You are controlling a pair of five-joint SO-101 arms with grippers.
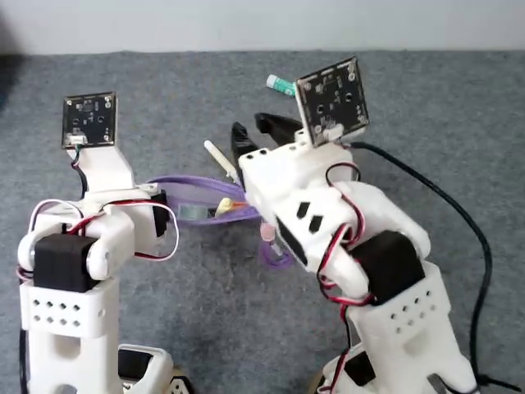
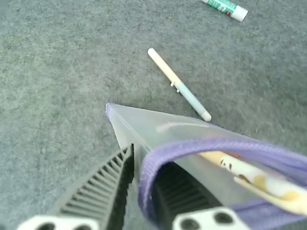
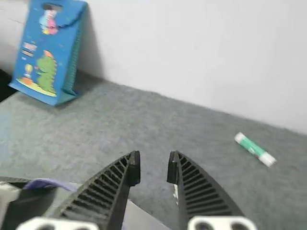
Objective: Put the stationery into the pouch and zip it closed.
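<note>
The pouch (image 1: 215, 207) is clear with a purple zip edge and lies open between the two arms. My left gripper (image 2: 136, 160) is shut on the pouch's (image 2: 168, 129) rim near one corner. Yellow and white stationery (image 2: 249, 179) lies inside it. A white and pale blue pen (image 2: 177, 84) rests on the carpet just beyond the pouch, and the same pen (image 1: 221, 161) sits beside my right gripper (image 1: 253, 128). The right gripper (image 3: 153, 165) is open, with nothing between its fingers. A green and white glue stick (image 1: 280, 84) lies farther back; this glue stick (image 3: 254, 149) is well apart from the fingers.
Grey carpet (image 1: 459, 107) covers the table up to a white wall at the back. A blue paper gift bag (image 3: 48, 50) leans against that wall. A black cable (image 1: 459, 222) trails from the right arm across the carpet.
</note>
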